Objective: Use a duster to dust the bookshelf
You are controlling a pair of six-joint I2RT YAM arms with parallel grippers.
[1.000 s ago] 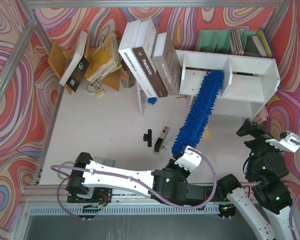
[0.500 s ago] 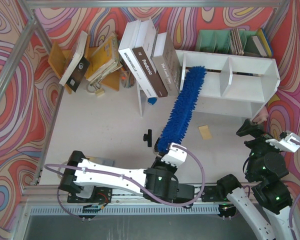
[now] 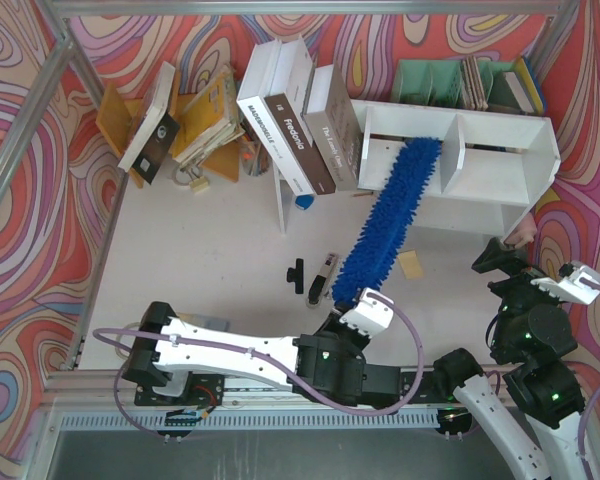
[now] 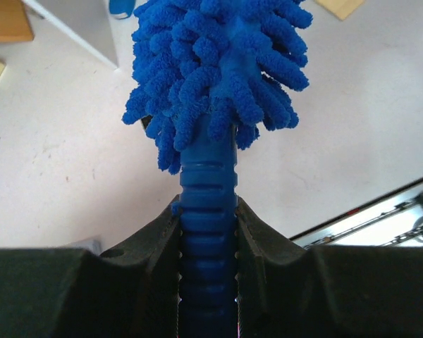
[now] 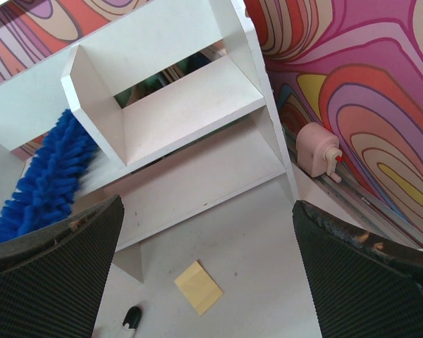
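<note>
The white bookshelf [image 3: 500,128] stands at the back right with two cubbies and a lower shelf. The long blue fluffy duster [image 3: 388,215] runs from my left gripper [image 3: 363,308] up into the left cubby, its tip close to the central divider. In the left wrist view my left gripper [image 4: 208,215] is shut on the duster's ribbed blue handle, with the duster's fluffy head [image 4: 218,63] just beyond it. My right gripper [image 3: 505,265] hovers open in front of the bookshelf's right end. The right wrist view shows my right gripper [image 5: 206,211] holding nothing, the bookshelf [image 5: 190,91] and the duster [image 5: 46,183] ahead.
Large books [image 3: 295,125] lean on a thin white board [image 3: 280,195] left of the shelf. A green rack [image 3: 430,80] stands behind it. A yellow note [image 3: 410,264] and small black-and-silver tools [image 3: 323,275] lie on the table, and a pink sharpener [image 5: 321,151] is on the frame rail by the right wall.
The duster swept left across the left cubby, then back right toward the divider, my left wrist shifting with it. The right arm has not moved.
</note>
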